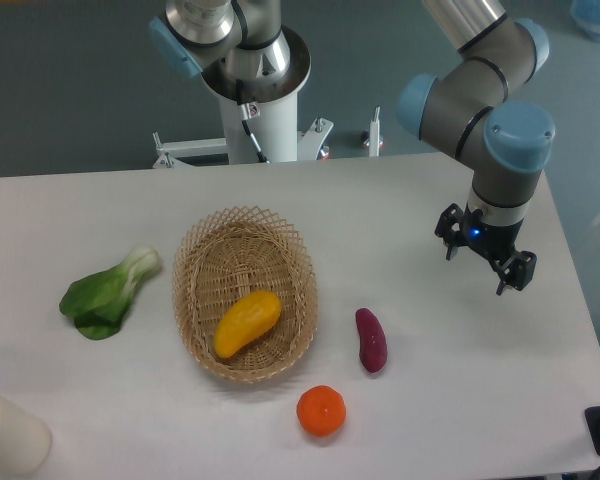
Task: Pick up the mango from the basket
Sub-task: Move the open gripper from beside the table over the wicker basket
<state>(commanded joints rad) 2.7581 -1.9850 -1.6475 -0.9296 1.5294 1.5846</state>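
On the white table [460, 400], the mango [246, 322] lies diagonally in the near half of the wicker basket [305, 270]. The gripper [484, 262], fingers spread and empty, hangs far right; it should cross leftward, descend centred, and close across the mango's narrow width.

Single fixed camera, mounted high opposite the robot base [250, 90] at 12 o'clock, looks steeply down at moderate range over the whole white table [460, 400], with the basket [242, 293] slightly left of centre.
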